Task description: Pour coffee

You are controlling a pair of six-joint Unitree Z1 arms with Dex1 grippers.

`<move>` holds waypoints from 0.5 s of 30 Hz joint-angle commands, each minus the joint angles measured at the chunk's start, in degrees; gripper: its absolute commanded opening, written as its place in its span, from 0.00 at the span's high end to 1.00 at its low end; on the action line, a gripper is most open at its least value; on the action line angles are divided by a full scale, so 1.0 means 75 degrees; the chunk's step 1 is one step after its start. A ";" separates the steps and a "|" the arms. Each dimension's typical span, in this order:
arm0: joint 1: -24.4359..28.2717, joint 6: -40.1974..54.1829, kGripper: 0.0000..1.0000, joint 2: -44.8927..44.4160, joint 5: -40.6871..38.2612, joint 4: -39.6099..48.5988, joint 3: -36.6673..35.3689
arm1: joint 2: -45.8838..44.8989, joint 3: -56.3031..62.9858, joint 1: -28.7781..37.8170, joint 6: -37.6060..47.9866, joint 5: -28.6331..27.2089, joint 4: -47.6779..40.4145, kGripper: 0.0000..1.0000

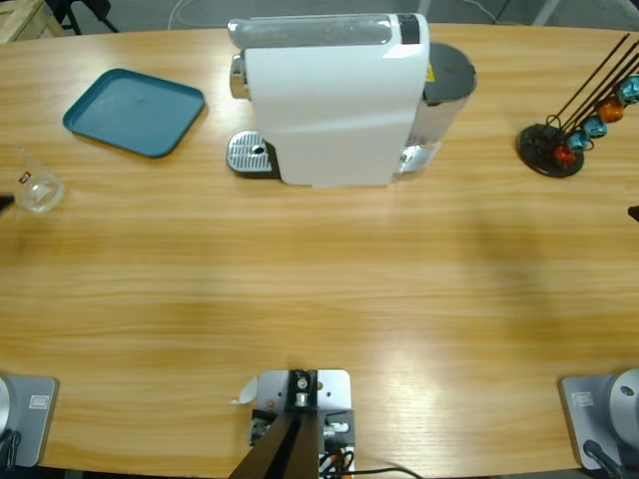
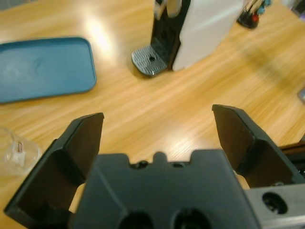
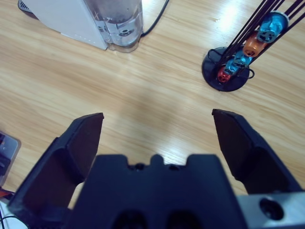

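A white coffee machine [image 1: 334,100] stands at the back middle of the table, its round metal drip grate [image 1: 250,155] on its left side with nothing on it. A small clear glass cup [image 1: 38,188] sits near the table's left edge; it also appears low on the left in the left wrist view as the cup [image 2: 16,152], beside the left jaw. My left gripper [image 2: 157,119] is open and holds nothing, facing the machine [image 2: 200,31]. My right gripper [image 3: 157,119] is open too, above bare wood, with the machine's water tank [image 3: 119,24] ahead.
A teal tray [image 1: 135,112] lies at the back left. A black wire capsule stand [image 1: 559,145] with blue, orange and red capsules stands at the far right, also seen as the stand [image 3: 233,67] in the right wrist view. A black cable [image 3: 159,16] runs behind the tank.
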 commanded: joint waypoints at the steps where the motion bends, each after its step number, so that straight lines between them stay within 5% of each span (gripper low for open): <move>1: -0.0061 -0.0661 0.04 0.2429 -0.0374 -0.0096 -0.2164 | 0.0012 0.0153 0.0076 0.0068 -0.0075 0.0105 0.00; 9: 0.0162 -0.3312 0.00 0.4963 -0.2671 -0.0750 -0.3554 | -0.0011 0.0164 0.0076 0.0068 -0.0075 0.0105 0.00; 15: 0.0221 -0.4153 0.00 0.5659 -0.2690 -0.1057 -0.3561 | -0.0014 0.0164 0.0076 0.0068 -0.0075 0.0105 0.00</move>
